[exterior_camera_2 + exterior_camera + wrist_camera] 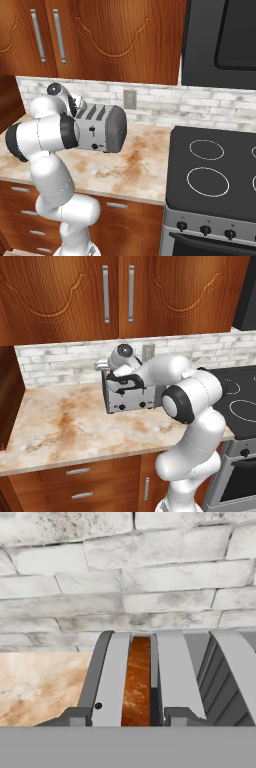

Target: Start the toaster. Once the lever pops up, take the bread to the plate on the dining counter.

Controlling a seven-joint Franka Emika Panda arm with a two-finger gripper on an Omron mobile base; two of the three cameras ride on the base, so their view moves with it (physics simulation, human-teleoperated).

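Claw (122, 718) sits over toaster (165, 677), a finger either side of the bread (138, 677) in the slot below; grasp unconfirmed. Bread judged light, stiff, crumbly (pinch faces near top, gently).

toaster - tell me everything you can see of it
The toaster is a boxy silver-grey appliance with darker rounded ends and long slots on top, looking like brushed metal. Its front carries small black knobs and a slider. It stands upright on the marbled counter, close to the white brick wall. From the hand view, a brown bread slice sits on edge in one slot. The claw hangs right over its top; whether it touches is unclear.
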